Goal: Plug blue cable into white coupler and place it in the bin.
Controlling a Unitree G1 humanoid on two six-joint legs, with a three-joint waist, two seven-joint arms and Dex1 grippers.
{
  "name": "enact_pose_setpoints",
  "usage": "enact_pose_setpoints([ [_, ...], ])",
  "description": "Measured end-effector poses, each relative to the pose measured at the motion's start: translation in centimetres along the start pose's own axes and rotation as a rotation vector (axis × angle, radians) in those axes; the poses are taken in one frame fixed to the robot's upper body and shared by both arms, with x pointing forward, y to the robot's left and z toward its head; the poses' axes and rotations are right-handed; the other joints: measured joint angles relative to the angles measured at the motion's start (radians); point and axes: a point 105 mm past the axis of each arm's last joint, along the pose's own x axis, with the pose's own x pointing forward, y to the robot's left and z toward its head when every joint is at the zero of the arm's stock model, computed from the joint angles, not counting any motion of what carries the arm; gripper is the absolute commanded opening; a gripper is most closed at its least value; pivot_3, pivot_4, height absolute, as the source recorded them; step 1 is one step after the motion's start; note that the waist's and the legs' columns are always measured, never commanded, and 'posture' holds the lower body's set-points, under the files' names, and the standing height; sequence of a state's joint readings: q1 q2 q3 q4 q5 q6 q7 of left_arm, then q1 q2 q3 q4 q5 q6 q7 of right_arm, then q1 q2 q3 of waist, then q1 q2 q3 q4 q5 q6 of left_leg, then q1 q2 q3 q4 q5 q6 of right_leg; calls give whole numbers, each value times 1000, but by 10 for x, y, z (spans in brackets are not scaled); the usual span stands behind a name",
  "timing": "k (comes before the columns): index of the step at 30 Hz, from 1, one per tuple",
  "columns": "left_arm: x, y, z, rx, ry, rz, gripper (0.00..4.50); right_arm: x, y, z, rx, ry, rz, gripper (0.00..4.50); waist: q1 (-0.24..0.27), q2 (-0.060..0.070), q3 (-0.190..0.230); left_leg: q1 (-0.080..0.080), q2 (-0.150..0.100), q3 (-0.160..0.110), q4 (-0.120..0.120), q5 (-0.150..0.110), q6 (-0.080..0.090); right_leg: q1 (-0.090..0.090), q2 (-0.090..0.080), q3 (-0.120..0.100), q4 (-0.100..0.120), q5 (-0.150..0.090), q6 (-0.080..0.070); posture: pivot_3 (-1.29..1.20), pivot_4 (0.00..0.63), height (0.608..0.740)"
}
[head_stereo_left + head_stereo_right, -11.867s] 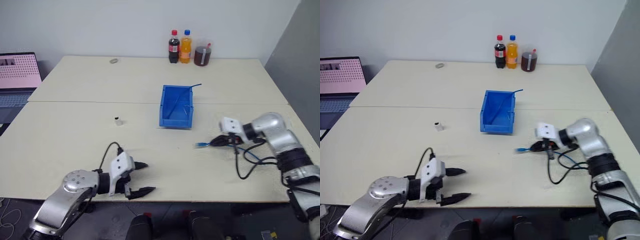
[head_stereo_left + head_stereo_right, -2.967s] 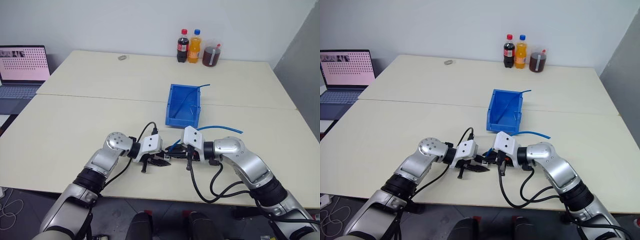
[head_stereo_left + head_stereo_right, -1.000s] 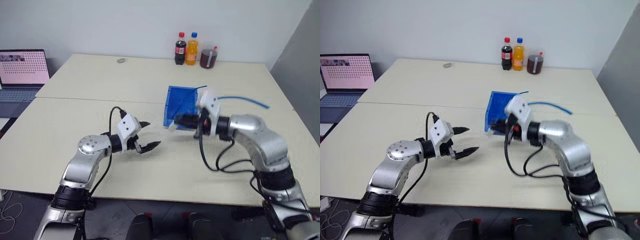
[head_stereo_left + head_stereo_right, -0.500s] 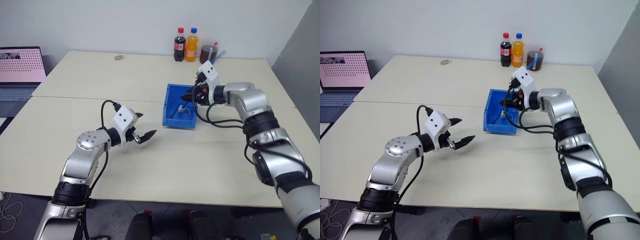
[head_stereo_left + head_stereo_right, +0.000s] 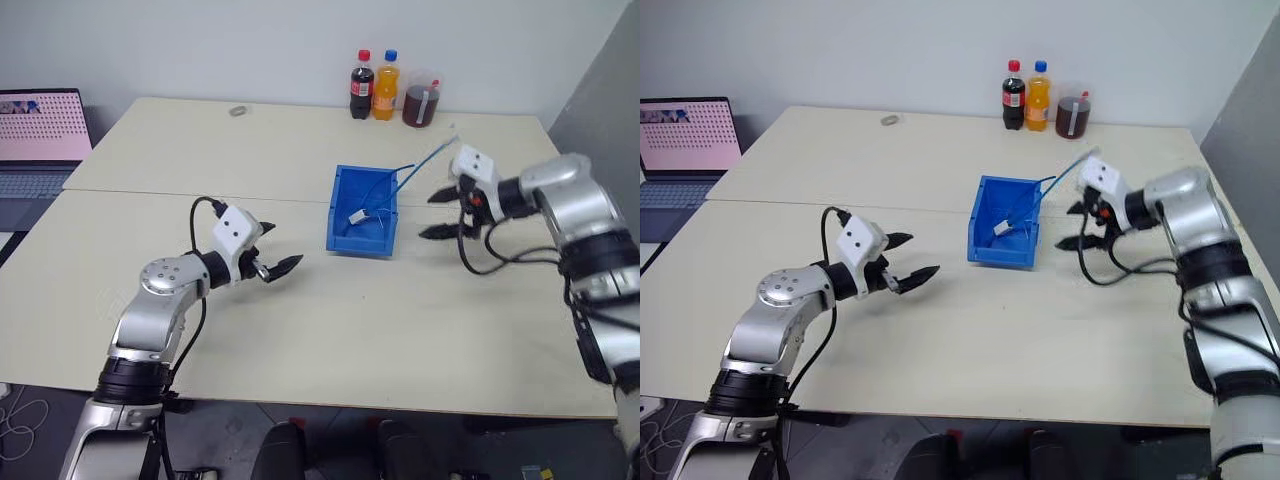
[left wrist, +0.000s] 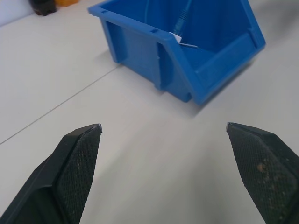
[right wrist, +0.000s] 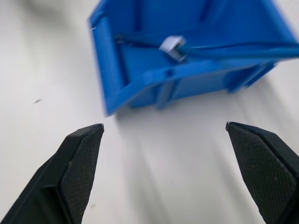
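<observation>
Holding coupler [image 5: 357, 216] and cable [image 5: 415, 172]: bin [image 5: 341, 238]

Lighting: bright, even, diffuse, from overhead. Shadows: soft and short; a faint one beside the bin [image 5: 362, 216] on the pale tabletop [image 5: 300, 300]. Glare: none; mild sheen on the metal arms. Head views: sharp except for the motion-blurred right arm. Left wrist view: crisp, fingertips [image 6: 77, 163] slightly soft. Right wrist view: bin and tabletop smeared by motion blur.
</observation>
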State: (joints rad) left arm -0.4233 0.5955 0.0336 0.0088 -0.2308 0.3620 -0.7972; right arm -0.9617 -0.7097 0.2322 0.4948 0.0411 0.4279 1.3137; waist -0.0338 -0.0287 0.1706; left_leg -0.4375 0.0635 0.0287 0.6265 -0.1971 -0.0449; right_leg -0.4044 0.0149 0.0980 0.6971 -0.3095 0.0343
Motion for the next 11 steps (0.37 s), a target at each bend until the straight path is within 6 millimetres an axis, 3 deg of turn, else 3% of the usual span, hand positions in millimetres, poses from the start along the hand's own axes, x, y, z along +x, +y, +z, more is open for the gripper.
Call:
enact_pose_setpoints([
  [5, -14, 16, -2, -35, -2, 76, 4500, -10, 30, -12, 211, -208, -164, 4468, -2, 0, 0, 0, 1, -1, 1, 0, 0, 0, 1, 0, 2, 0, 0, 0, 150, 740],
  [11, -19, 21, -3, -72, 0, 95, 4500, -18, 49, 3, 307, -347, -311, 4468, -2, 0, 0, 1, 0, -2, 2, 0, 0, 1, 1, 0, 2, 1, 3, 0, 150, 740],
])
